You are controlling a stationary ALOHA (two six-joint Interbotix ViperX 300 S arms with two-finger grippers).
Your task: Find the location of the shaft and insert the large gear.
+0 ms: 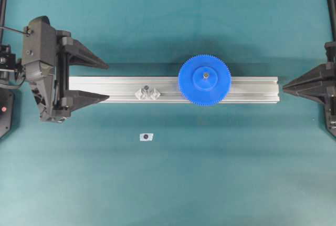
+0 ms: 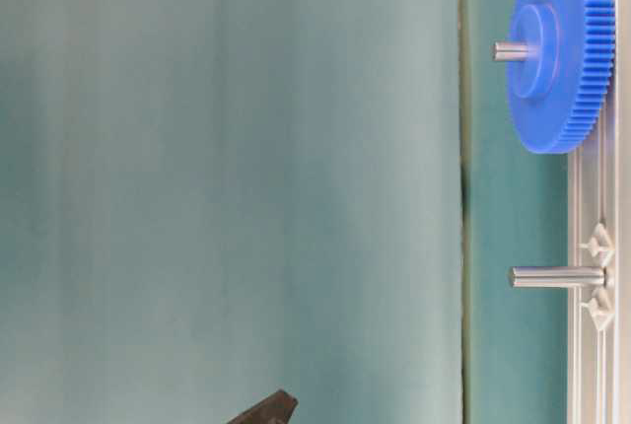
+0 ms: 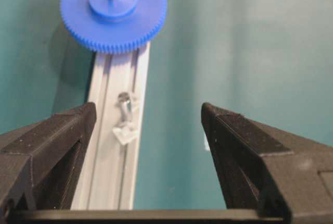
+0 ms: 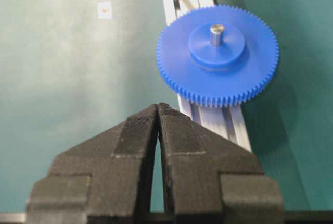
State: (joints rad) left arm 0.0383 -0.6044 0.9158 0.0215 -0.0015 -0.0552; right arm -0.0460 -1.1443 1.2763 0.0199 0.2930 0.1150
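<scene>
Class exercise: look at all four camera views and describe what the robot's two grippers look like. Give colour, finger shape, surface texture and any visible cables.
Both grippers are matte black plastic. The left gripper has two long, wedge-shaped fingers tapering to narrow tips, with a grainy, speckled surface. A thin black cable runs beside its boxy wrist housing. The right gripper has the same tapering fingers, shut together.

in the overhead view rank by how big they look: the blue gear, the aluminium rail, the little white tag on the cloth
1. aluminium rail, longest by far
2. large gear, wider than the rail but much shorter
3. white tag, tiny
</scene>
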